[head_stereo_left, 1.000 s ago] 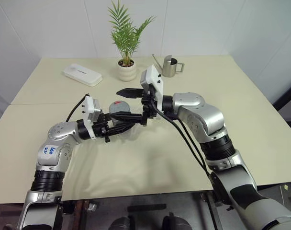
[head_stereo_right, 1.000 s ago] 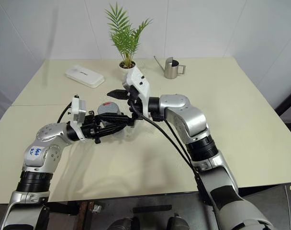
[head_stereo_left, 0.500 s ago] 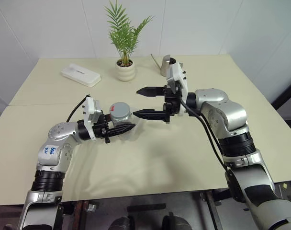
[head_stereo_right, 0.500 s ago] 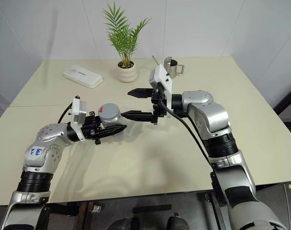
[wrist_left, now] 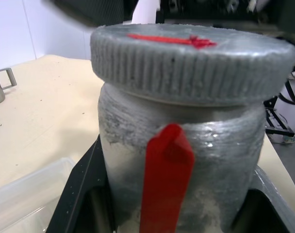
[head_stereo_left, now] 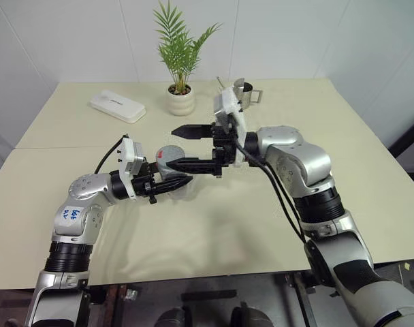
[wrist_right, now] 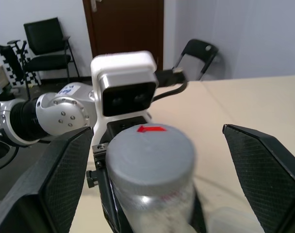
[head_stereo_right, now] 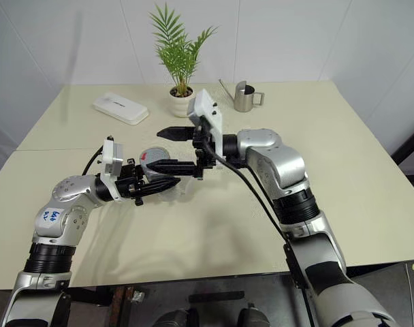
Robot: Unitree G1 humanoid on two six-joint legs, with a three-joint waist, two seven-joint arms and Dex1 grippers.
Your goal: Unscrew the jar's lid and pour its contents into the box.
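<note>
Left eye view shows a cream table (head_stereo_left: 370, 157) with two robot arms held over it. The left gripper (head_stereo_left: 171, 182) is closed tight around the jar (head_stereo_left: 167, 163), which is grey and silvery. It holds the jar up above the table, standing straight. In the left wrist view you can see the black fingers (wrist_left: 82, 191) pressed on both sides of the jar, and a red stripe (wrist_left: 166, 179) runs down its side.

The lid (wrist_left: 193, 56) is on top of the jar. It is grey with ridges round its edge and has a red mark on top.

The right gripper (head_stereo_left: 183, 146) points sideways at the jar with its two fingers spread wide apart. One finger is on each side of the lid, but they are not touching it. In the right wrist view there is a gap between the lid and each black finger (wrist_right: 65, 177).

The clear box (wrist_left: 26, 194) is on the table just under the jar. You can see only a bit of it, and I cannot tell what is in it.

At the far side of the table there is a small plant in a white pot (head_stereo_left: 180, 100), a flat white case (head_stereo_left: 117, 106) and a steel watering can (head_stereo_left: 246, 94).
</note>
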